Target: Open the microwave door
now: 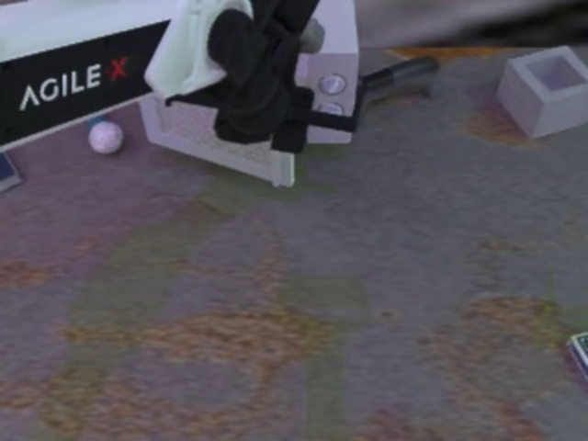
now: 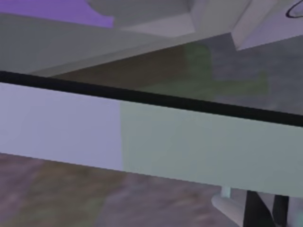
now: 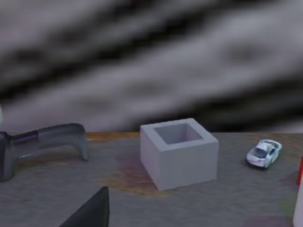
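Observation:
The white microwave stands at the table's back, left of centre, with two round silver knobs on its front. The microwave door, a white panel with a speckled mesh window, is swung partly out from the front. My left gripper reaches over the microwave to the door's free edge. In the left wrist view the door's edge crosses the frame, with the purple interior behind it. There my left gripper is shut on the door's white handle. My right gripper shows only as a dark tip.
A small grey open-topped cube sits at the back right. A dark handled tool lies beside the microwave. A white ball rests left of the door. A toy car stands past the cube.

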You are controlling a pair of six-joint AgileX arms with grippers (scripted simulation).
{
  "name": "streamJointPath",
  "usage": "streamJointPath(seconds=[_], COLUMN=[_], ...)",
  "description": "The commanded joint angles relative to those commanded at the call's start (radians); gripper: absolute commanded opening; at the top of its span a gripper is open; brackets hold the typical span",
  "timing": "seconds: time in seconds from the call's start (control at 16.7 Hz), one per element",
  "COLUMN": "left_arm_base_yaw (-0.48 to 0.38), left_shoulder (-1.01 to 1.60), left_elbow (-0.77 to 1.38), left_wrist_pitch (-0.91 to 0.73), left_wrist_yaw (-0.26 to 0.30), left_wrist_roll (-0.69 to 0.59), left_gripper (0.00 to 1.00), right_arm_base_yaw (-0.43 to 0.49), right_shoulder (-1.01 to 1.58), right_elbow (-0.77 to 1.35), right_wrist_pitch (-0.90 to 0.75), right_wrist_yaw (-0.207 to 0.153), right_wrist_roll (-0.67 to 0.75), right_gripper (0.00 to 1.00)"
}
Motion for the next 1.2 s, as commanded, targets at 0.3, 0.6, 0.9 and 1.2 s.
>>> streamJointPath(seconds=[0.3,0.6,0.9,1.2], left_arm_base_yaw=[0.0,-0.002,0.024,0.026], left_shoulder=[0.0,-0.009,-0.076,-0.085], left_elbow=[0.0,-0.015,-0.113,-0.119], left_wrist_pitch=[0.0,0.008,0.043,0.049], left_wrist_yaw=[0.0,0.013,0.062,0.067], left_wrist_roll=[0.0,0.011,0.111,0.12], left_gripper=[0.0,0.0,0.0,0.0], right_arm_base_yaw=[0.0,0.0,0.0,0.0], right_shoulder=[0.0,0.0,0.0,0.0], right_elbow=[0.0,0.0,0.0,0.0], right_wrist_pitch=[0.0,0.0,0.0,0.0], right_wrist_yaw=[0.0,0.0,0.0,0.0], right_wrist_roll=[0.0,0.0,0.0,0.0], right_gripper=[1.0,1.0,1.0,1.0])
